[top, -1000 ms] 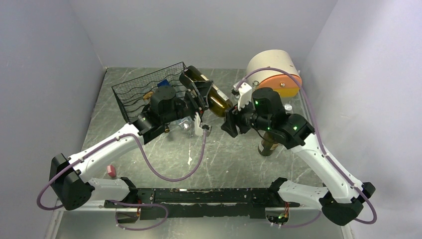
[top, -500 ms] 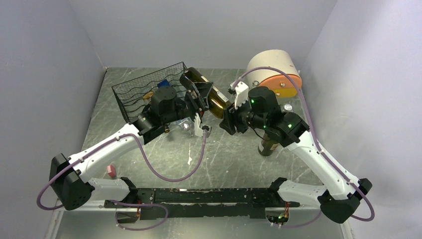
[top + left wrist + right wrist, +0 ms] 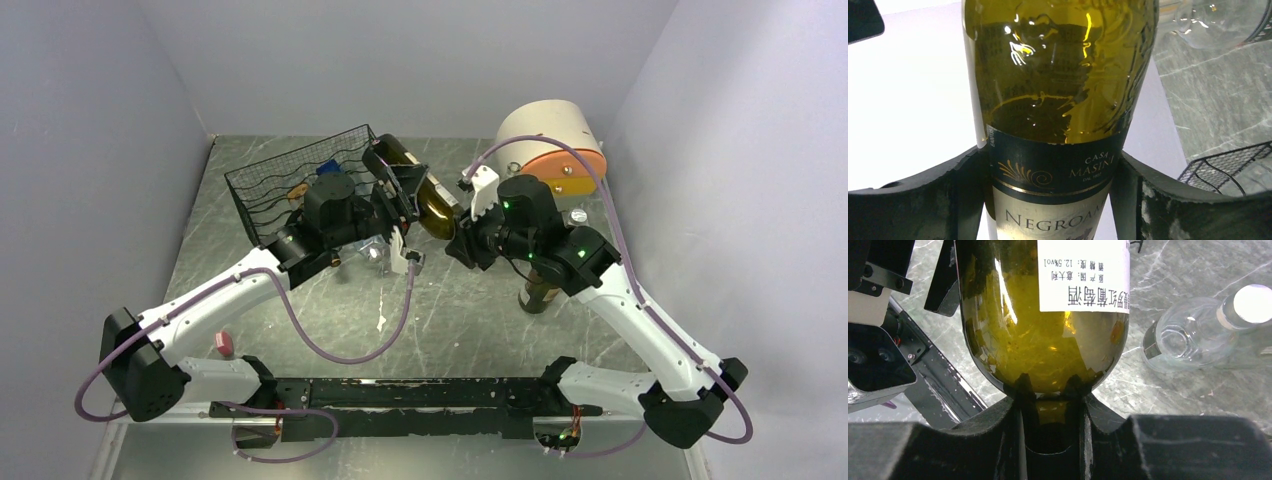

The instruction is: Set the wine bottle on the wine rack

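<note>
The wine bottle [image 3: 435, 205], dark olive glass with a cream and black label, is held tilted in the air between both arms, its base toward the black wire wine rack [image 3: 290, 180]. My left gripper [image 3: 402, 190] is shut on the bottle's body at the label [image 3: 1053, 185], with a finger [image 3: 965, 195] on each side. My right gripper [image 3: 463, 240] is shut on the bottle's neck [image 3: 1052, 412], just below the shoulder [image 3: 1048, 355]. A corner of the rack shows in the left wrist view [image 3: 1228, 167].
A cream-and-orange drum-shaped box [image 3: 550, 145] lies at the back right. A second dark bottle [image 3: 540, 292] stands under my right arm. A clear glass bottle [image 3: 1193, 335] stands on the table below the held bottle. A small red object [image 3: 224, 344] sits near left.
My right arm has shifted a little to the left, closer along the bottle's neck. My left arm and the bottle have stayed in place.
</note>
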Controlling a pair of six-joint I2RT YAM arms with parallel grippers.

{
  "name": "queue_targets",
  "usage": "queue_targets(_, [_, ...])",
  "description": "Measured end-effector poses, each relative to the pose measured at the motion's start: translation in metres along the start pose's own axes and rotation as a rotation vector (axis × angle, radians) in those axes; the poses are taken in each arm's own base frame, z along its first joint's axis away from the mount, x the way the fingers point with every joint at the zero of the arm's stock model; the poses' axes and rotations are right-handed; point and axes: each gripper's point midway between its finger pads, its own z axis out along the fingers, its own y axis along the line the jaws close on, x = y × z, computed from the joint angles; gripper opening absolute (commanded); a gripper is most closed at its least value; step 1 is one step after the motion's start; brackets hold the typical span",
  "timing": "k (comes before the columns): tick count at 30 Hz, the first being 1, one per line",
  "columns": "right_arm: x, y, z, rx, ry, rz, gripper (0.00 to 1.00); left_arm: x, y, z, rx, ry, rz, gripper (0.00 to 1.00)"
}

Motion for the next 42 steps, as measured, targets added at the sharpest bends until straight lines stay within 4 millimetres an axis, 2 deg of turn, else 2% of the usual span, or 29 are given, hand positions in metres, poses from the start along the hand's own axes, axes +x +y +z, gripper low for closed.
queue_targets(1, [0.000,-0.001,-0.001,0.004,-0.003,0.001,0.00,0.000,0.001,0.000,-0.004,-0.001,0.001,0.93])
queue_targets(2, [-0.001,-0.001,-0.002,0.011,-0.008,0.000,0.00,0.000,0.003,0.001,-0.012,-0.003,0.004,1.00])
queue_targets(5, [-0.003,-0.006,-0.007,0.049,-0.024,0.011,0.00,-0.002,0.013,0.002,-0.061,-0.010,0.001,0.99])
queue_targets(9, [-0.009,-0.025,-0.017,0.159,-0.067,0.040,0.00,-0.003,0.028,0.001,-0.121,-0.017,0.004,0.99])
queue_targets(16, [-0.017,-0.042,-0.034,0.273,-0.129,0.089,0.00,-0.003,0.034,0.000,-0.161,-0.017,-0.011,0.99])
queue_targets(19, [-0.018,-0.043,-0.036,0.278,-0.138,0.097,0.00,-0.002,0.038,-0.001,-0.187,-0.017,-0.071,0.99])
queue_targets(22, [-0.019,-0.041,-0.034,0.271,-0.146,0.107,0.00,0.001,0.048,-0.003,-0.235,-0.016,-0.227,0.99])
queue_targets(24, [-0.020,-0.040,-0.031,0.263,-0.149,0.111,0.00,0.006,0.064,-0.008,-0.281,-0.008,-0.373,0.99])
queue_targets(27, [-0.018,-0.036,-0.020,0.236,-0.145,0.124,0.00,0.020,0.116,-0.029,-0.443,0.018,-0.607,0.99])
queue_targets(29, [-0.013,-0.032,-0.009,0.207,-0.130,0.131,0.00,0.028,0.150,-0.051,-0.583,0.021,-0.755,0.99])
queue_targets(32, [0.000,-0.023,0.011,0.145,-0.084,0.138,0.00,0.035,0.167,-0.076,-0.694,0.026,-0.949,0.99])
queue_targets(34, [0.010,-0.014,0.025,0.089,-0.046,0.146,0.00,0.042,0.169,-0.083,-0.729,0.053,-1.073,0.99])
queue_targets(36, [0.020,-0.005,0.037,0.039,-0.014,0.153,0.00,0.049,0.161,-0.085,-0.743,0.104,-1.180,0.99])
queue_targets(40, [0.042,0.032,0.059,-0.070,0.061,0.114,0.00,0.062,0.133,-0.088,-0.733,0.247,-1.356,0.99])
queue_targets(42, [0.054,0.059,0.071,-0.127,0.103,0.067,0.00,0.065,0.119,-0.091,-0.724,0.299,-1.422,0.99])
